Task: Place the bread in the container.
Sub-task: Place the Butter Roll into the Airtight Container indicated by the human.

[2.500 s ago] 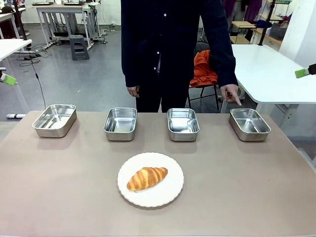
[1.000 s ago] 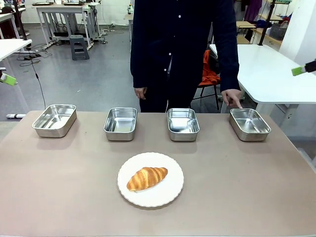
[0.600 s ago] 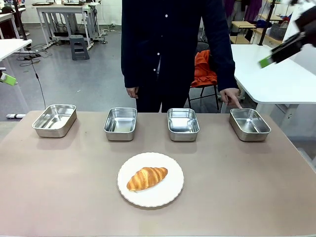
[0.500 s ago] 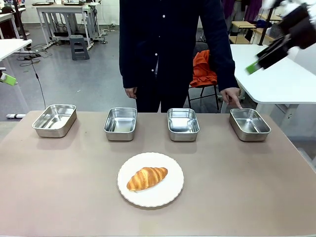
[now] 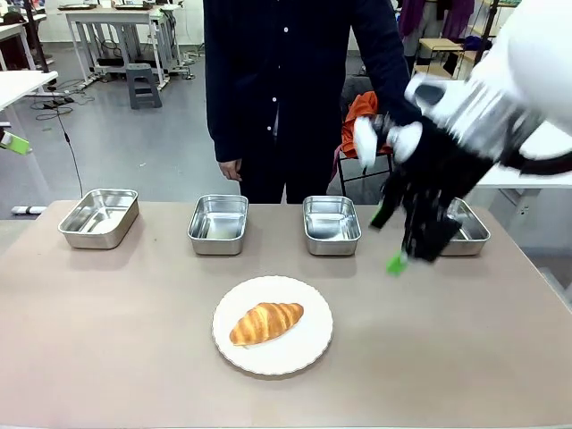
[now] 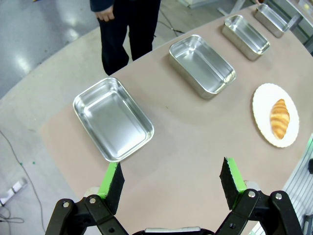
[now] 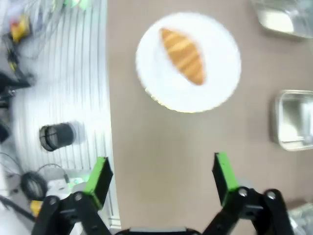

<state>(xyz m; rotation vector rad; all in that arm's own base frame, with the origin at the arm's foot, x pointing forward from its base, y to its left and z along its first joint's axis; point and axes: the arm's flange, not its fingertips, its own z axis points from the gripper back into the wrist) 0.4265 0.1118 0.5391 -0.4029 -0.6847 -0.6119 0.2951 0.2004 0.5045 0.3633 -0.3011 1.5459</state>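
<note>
**Right hand over the tabletop, bread on the plate**

Bread [image 5: 266, 323] lying on a round white plate [image 5: 308, 353], low in the centre of the front view, well apart from all four steel pans ranged across the middle of the frame. Container [image 5: 466, 231] at the right end of that row, partly hidden behind the right hand [image 5: 393, 241]. Right hand blurred, right of centre, hanging above the tabletop [image 5: 107, 340] just beside the container; fingers spread wide, nothing between them. Same spread in the right wrist view: right hand [image 7: 159, 176] at the bottom edge, green pads [image 7: 99, 177] far apart and bare, bread [image 7: 183, 55] on the plate [image 7: 215, 93] in the upper middle.

Left hand [image 6: 171, 178] at the bottom of the left wrist view, fingers also wide apart and holding nothing, above the tabletop [image 6: 186, 147] near a pan [image 6: 113, 119] left of centre. Bread [image 6: 279, 118] on the plate [image 6: 261, 98] at the right edge there. Person in dark clothing [image 5: 286, 80] standing at the far side, top centre of the front view.
</note>
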